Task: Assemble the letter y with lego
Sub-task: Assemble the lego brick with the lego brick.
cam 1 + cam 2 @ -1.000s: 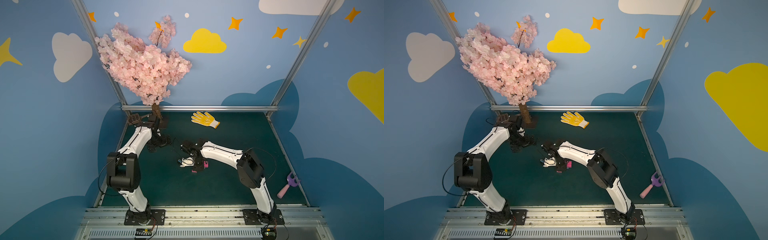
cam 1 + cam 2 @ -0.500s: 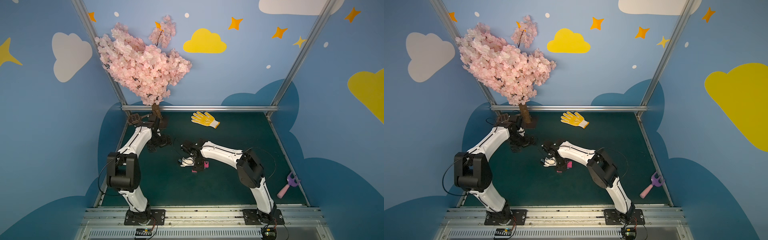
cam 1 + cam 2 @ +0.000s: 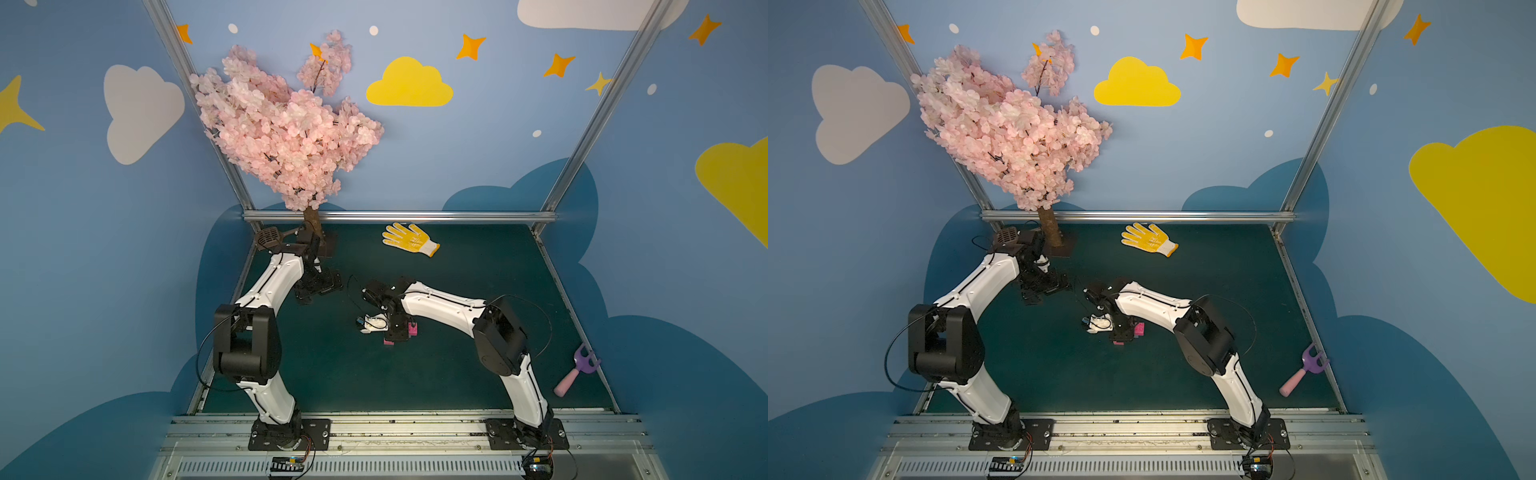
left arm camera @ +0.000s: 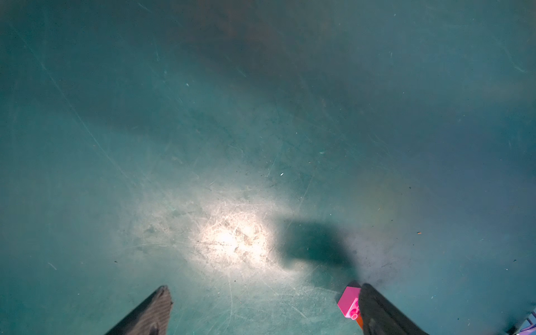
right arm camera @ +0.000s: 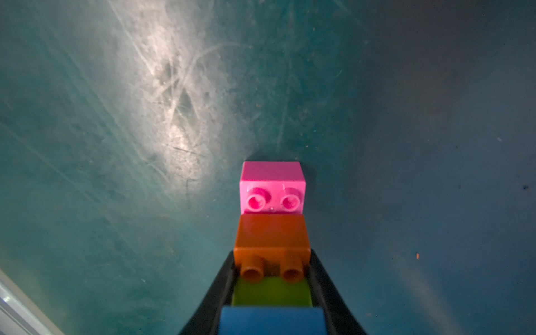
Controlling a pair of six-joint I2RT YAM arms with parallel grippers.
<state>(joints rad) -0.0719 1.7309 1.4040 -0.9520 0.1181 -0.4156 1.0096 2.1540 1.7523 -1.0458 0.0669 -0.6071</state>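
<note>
The letter y [image 3: 401, 334] is a small cluster of lego on the green mat, mid-table in both top views. My right gripper [image 3: 397, 332] covers it, and two pink ends [image 3: 1139, 329] stick out. In the right wrist view a pink brick [image 5: 272, 188], an orange brick [image 5: 272, 235], a lime green brick [image 5: 272, 291] and a blue brick [image 5: 271, 320] stand in a row. My right gripper [image 5: 272, 258] is shut on their sides. My left gripper [image 3: 318, 286] is open near the tree. A pink brick [image 4: 349, 303] peeks out beside one of its fingers [image 4: 377, 313].
A yellow glove [image 3: 409, 239] lies at the back of the mat. The pink blossom tree [image 3: 282, 124] stands at the back left, its trunk [image 3: 311, 220] just behind my left arm. A purple and pink toy fork [image 3: 577, 370] lies at the right edge.
</note>
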